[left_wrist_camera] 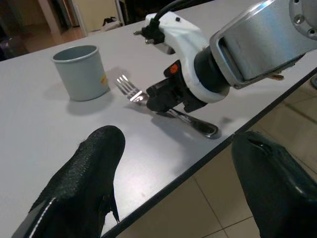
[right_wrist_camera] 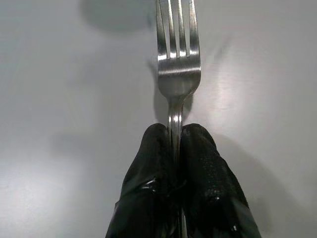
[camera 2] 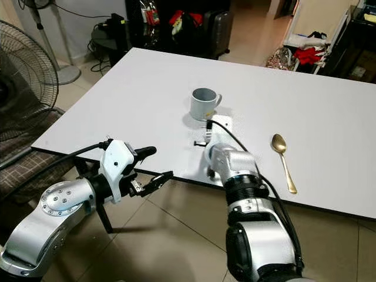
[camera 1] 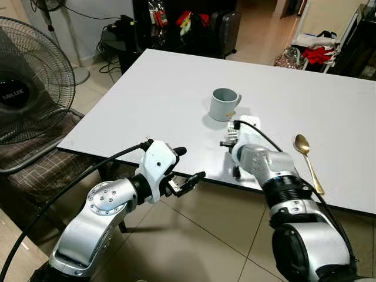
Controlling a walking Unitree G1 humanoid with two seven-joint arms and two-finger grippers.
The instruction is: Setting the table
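Fork first: we've got it pinched by the neck in our right gripper, fingers closed tight on the handle, tines pointing toward the grey mug. It lies low on the white table near the front edge, the handle end reaching almost to the rim. Looks to us like we're placing the fork, so next up is probably letting go and backing the arm off without dragging it. Our left gripper hovers off the table edge over the floor, fingers spread wide with nothing in them. A gold spoon sits further right on the table. Around us: a standing fan, tiled floor, and clutter at the back.
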